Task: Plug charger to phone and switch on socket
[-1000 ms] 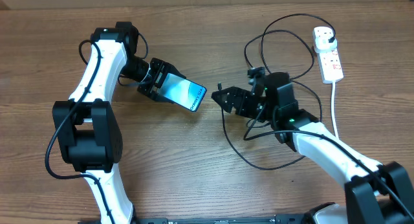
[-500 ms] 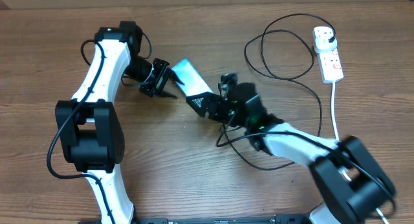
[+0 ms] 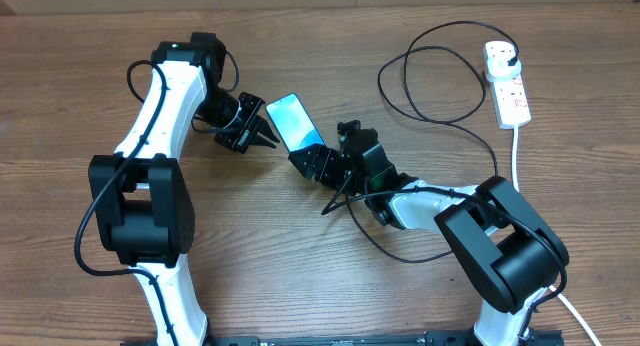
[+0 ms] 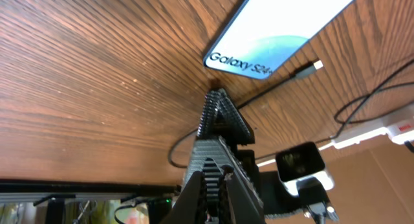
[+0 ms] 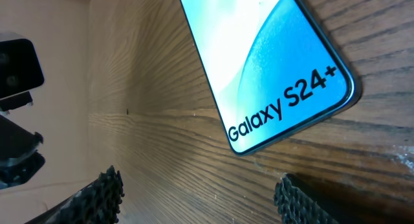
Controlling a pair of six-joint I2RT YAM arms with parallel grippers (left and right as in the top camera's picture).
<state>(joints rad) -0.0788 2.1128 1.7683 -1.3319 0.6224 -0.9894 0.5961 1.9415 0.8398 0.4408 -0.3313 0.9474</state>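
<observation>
Right gripper [image 3: 304, 159] is sitting wide open at the near end of the phone [image 3: 293, 121], and its two toothed fingertips [image 5: 107, 186] are standing well apart on either side of the corner printed "Galaxy S24+". Left gripper [image 3: 266, 136] is pointing at the phone's left long edge from just beside it; its fingers [image 4: 217, 104] are pressed together with nothing between them.

The phone is lying screen-up on the wooden table [image 3: 300, 286], between the two grippers. Its long axis is running diagonally, from the far left down toward the near right, and the end with the lettering is pointing at the right gripper.

The charger [image 3: 455, 24] is looping across the right half of the table, with its black plug sitting in the white socket [image 3: 508, 81] at the far right. Its connector tip [image 4: 310, 67] is lying loose on the wood near the phone's lettered end, not in the phone.

One second ago the left gripper was clamping the phone at a flatter angle, and the right gripper was waiting just off to the right. Now the phone is released and turned steeper, and the right arm is swung in against it.
</observation>
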